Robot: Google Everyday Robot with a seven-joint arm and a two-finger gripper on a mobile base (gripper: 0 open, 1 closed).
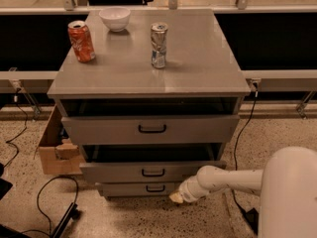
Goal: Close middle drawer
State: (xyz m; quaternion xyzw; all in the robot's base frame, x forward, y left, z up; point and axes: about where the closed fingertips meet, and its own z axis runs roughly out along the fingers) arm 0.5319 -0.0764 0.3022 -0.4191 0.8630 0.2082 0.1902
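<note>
Grip: cannot tell whether spread or clenched on the gripper (177, 197), a pale yellowish tip.
Gripper's place: low near the floor, at the right end of the cabinet front, just below the lower right corner of the middle drawer (153, 172) and beside the lowest drawer (143, 188).
Contact: tip close against the drawer fronts; touching or apart, cannot tell.
Arm: white arm (228, 178) reaching in low from the right, joined to a big rounded white body (290, 197) cut off by the right and bottom edges.
Middle drawer: second of three grey fronts, black bar handle at centre, standing partly out with a dark gap above; front ahead of the lowest drawer's and the top drawer's.
Top drawer (151, 129): not out as far as the middle drawer.
Cabinet top (198, 58): red can (81, 41) at the left, white bowl (115, 18) to its right by the back edge, dented silver can (159, 45) upright near the middle; all three apart.
Left of cabinet: open cardboard box (52, 150) on the floor, partly hidden by the cabinet's side.
Floor: speckled floor (124, 217), black cables (49, 187) at lower left.
Hard to make out: insides of both open drawers, lost in shadow; contents of the cardboard box.
</note>
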